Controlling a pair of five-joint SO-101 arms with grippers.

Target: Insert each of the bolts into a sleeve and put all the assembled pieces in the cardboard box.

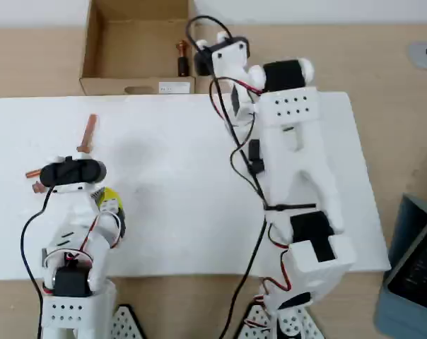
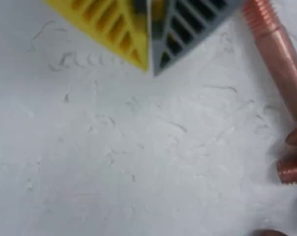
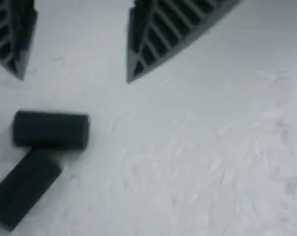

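The left gripper (image 2: 149, 66) has its yellow and grey fingers pressed together on nothing, at the lower left of the white mat (image 1: 171, 212). Loose bolts (image 2: 279, 54) lie just beside it, likely its next pick. The right gripper (image 3: 74, 73) hangs spread and empty near two black sleeves (image 3: 50, 129). The cardboard box (image 1: 92, 42), upper left, holds what seems a finished piece (image 1: 182, 60).
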